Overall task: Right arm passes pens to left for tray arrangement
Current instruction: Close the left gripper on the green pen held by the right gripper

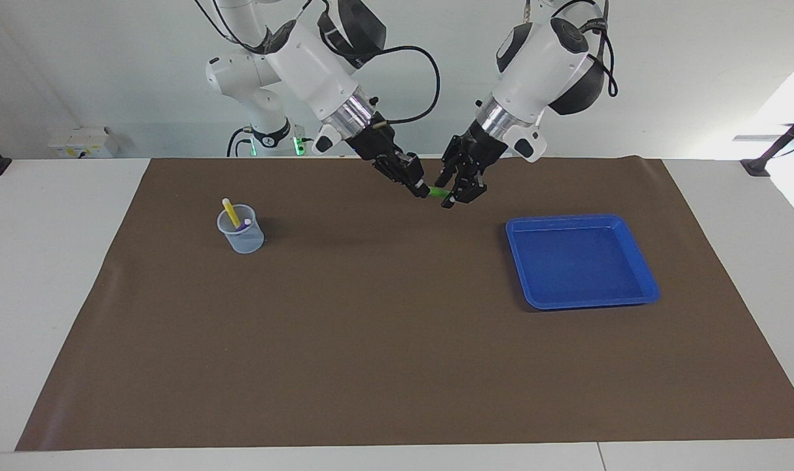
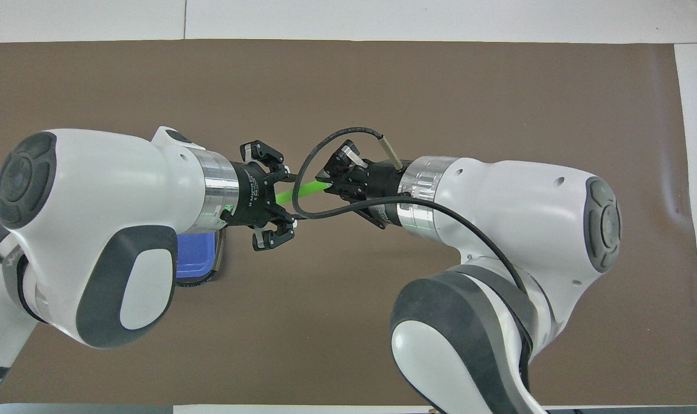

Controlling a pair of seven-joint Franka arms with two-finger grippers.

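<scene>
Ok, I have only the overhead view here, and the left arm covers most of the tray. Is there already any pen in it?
Observer: No, in the facing view the tray is empty.
Operator: And where are the other pens? I see only the green one.
Observer: The yellow pen and the purple pen stand in a small clear cup toward the right arm's end of the table.
Operator: Does the green pen touch the mat?
Observer: No. The green pen is up in the air over the mat, with the right gripper shut on one end and the left gripper at the other end.
</scene>
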